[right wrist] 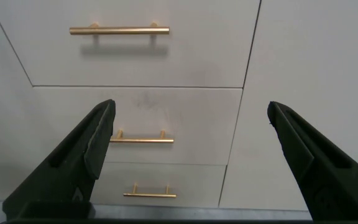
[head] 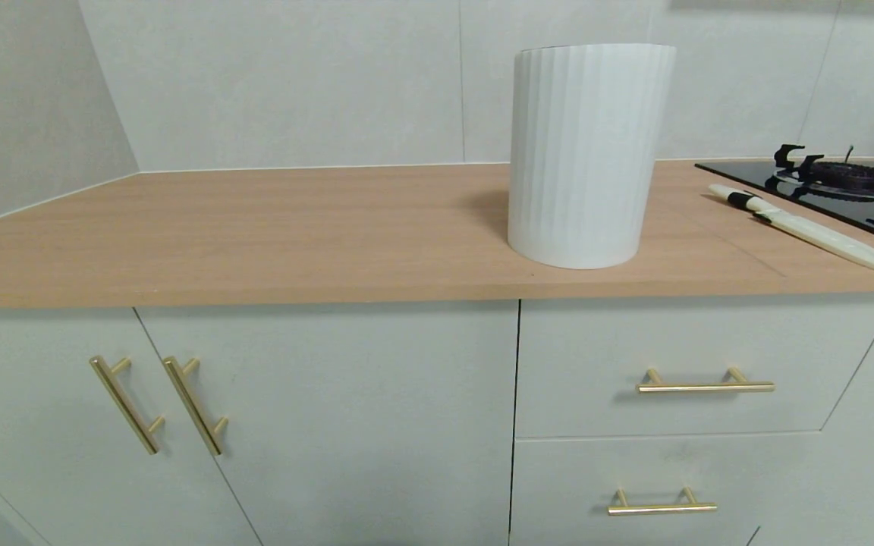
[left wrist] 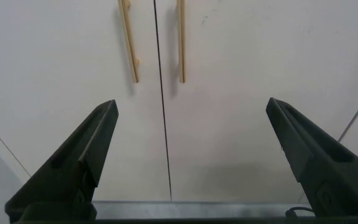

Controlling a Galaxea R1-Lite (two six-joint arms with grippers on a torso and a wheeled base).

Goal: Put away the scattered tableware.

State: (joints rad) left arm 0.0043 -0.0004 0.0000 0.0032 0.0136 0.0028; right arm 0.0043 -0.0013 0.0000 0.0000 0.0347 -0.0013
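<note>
A holder (head: 581,159) stands on the tabletop (head: 255,227) near its front edge, right of the middle. A knife (head: 797,226) lies further right, just before the stove (head: 850,178) at the right end.

Kitchen: wooden countertop (head: 255,227), black gas hob (head: 847,182), tiled wall (head: 293,76), white cabinets (head: 331,417), drawers (head: 672,341), brass handles (head: 705,387).

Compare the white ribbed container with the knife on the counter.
The ribbed container stands upright; the knife lies flat beside the hob. The container is tall and broad; the knife is slim. The container is plain white; the knife bears a black band. Both are pale and rest on the wooden counter.
</note>
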